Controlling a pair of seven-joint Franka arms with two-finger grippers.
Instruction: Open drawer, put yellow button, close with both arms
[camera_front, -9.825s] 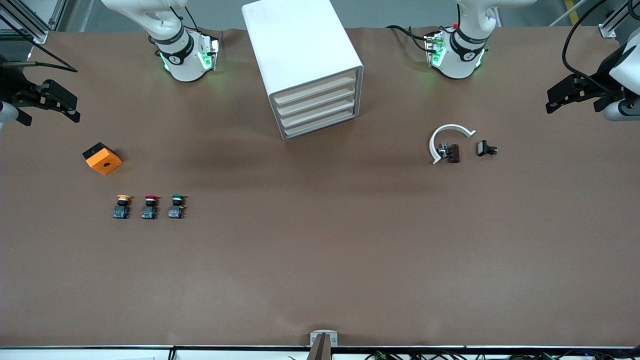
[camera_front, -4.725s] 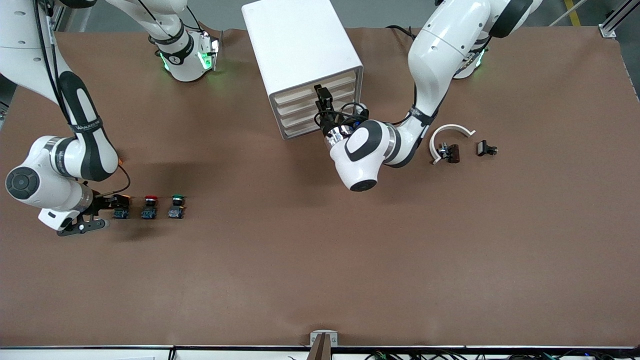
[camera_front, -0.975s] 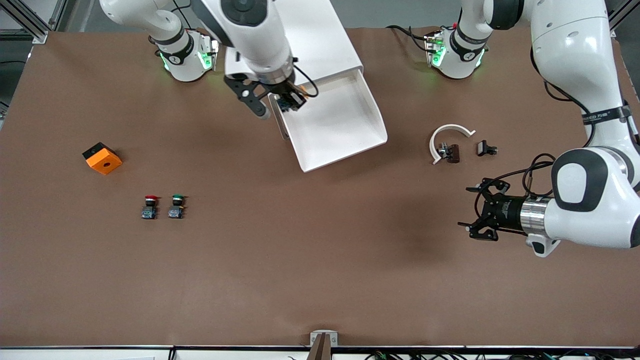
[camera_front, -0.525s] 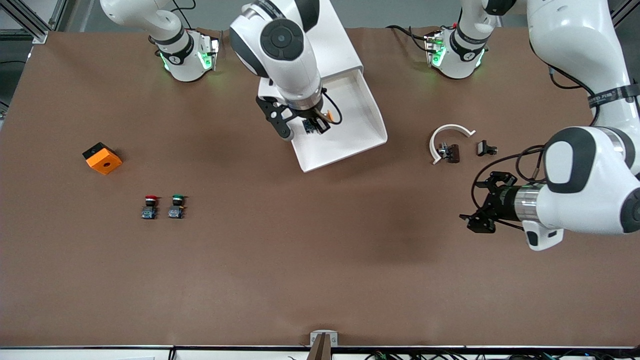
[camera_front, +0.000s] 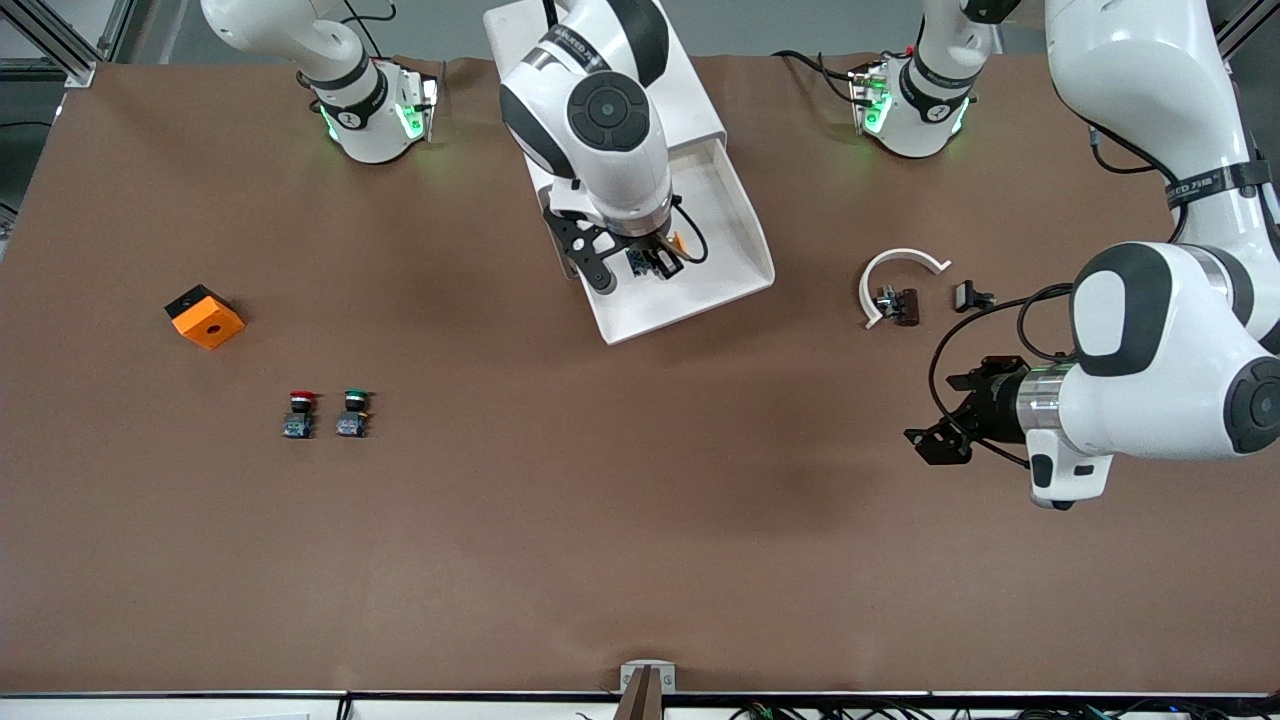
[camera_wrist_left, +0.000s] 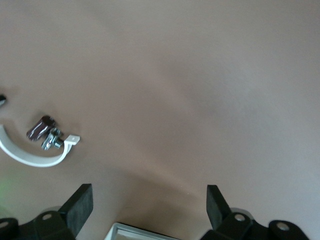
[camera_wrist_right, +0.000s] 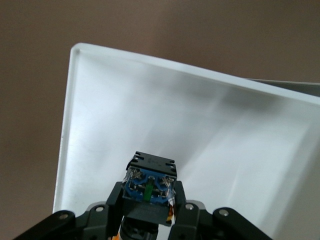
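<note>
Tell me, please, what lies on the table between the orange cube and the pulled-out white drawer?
Nothing: in the front view only bare brown table separates the orange cube from the white drawer.

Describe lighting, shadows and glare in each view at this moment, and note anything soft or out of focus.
Front view: even overhead light, soft arm shadows on the table, green glow at both arm bases. Right wrist view: bright sheen across the drawer floor; the yellow button in the right gripper stays sharp. Left wrist view: washed-out and pale, with the left gripper fingers slightly soft and the white ring clear.

Brown table (camera_front: 640, 520) under even light, grey floor (camera_front: 780, 25) past it
</note>
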